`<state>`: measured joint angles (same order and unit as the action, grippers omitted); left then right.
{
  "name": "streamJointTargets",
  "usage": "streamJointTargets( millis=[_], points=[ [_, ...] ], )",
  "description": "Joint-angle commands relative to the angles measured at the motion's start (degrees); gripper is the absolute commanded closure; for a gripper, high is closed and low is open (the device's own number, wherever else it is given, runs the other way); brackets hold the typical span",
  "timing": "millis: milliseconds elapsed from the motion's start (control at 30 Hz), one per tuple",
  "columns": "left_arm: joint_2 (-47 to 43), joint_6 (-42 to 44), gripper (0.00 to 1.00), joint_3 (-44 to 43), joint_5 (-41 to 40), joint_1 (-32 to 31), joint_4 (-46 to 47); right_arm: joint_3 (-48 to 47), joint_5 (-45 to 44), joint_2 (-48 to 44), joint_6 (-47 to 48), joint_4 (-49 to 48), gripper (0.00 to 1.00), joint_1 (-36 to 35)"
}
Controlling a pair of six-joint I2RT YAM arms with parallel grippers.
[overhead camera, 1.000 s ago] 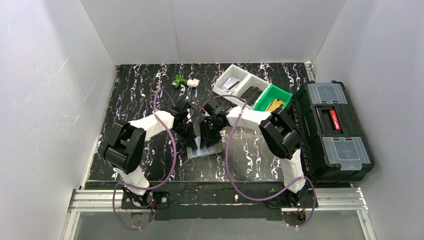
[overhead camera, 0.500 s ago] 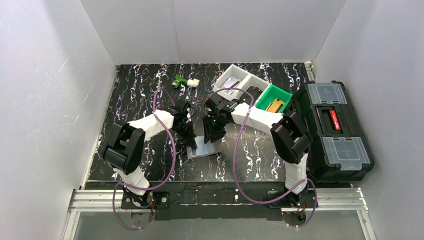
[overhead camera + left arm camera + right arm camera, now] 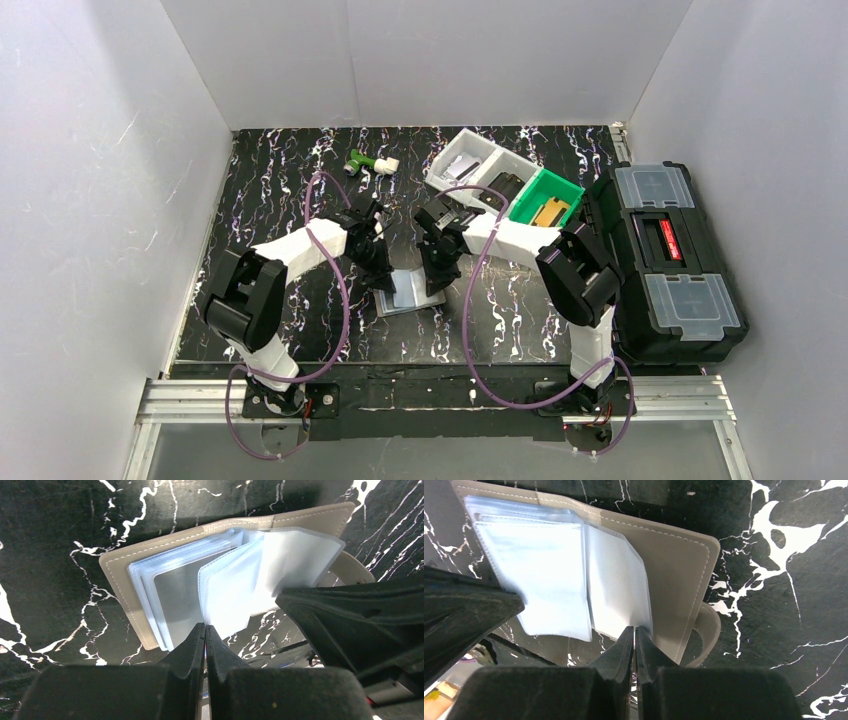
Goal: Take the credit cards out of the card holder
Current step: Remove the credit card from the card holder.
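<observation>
The card holder (image 3: 410,294) lies open on the black marbled table (image 3: 262,200), just below the middle of the top view, its clear sleeves (image 3: 235,587) fanned up from the grey cover. The left gripper (image 3: 205,629) is clenched, tips at a sleeve's lower edge. The right gripper (image 3: 634,630) is clenched likewise at the opposite side. Whether either nips a sleeve I cannot tell. Both arms bend at the elbow and slant inward, wrists pitched down. Bins (image 3: 500,178) and a toolbox (image 3: 668,262) stand upper right.

Plain white walls (image 3: 450,60) enclose a black, white-veined marble tabletop (image 3: 270,190) under even light
</observation>
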<state>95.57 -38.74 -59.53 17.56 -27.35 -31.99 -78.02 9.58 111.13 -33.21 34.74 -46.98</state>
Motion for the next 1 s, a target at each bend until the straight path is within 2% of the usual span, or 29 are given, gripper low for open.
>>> streamJointTargets(
  millis=[0, 333, 500, 967],
  points=[
    [-3.2, 0.5, 1.0, -2.7, 0.5, -1.2, -1.7, 1.0, -0.5, 1.8, -0.3, -0.6, 0.91, 0.0],
    [0.1, -0.3, 1.0, -7.1, 2.6, -4.3, -0.4, 1.7, 2.6, 2.2, -0.1, -3.1, 0.92, 0.0],
    [3.0, -1.1, 0.91, -8.5, 4.2, -4.7, 1.3, 1.2, 2.6, 1.6, -0.1, -3.0, 0.93, -0.1],
    [7.0, -1.9, 0.77, -9.5, 5.9, -4.7, 3.9, -0.7, -3.0, -9.2, -0.3, 3.6, 0.91, 0.5]
  ],
)
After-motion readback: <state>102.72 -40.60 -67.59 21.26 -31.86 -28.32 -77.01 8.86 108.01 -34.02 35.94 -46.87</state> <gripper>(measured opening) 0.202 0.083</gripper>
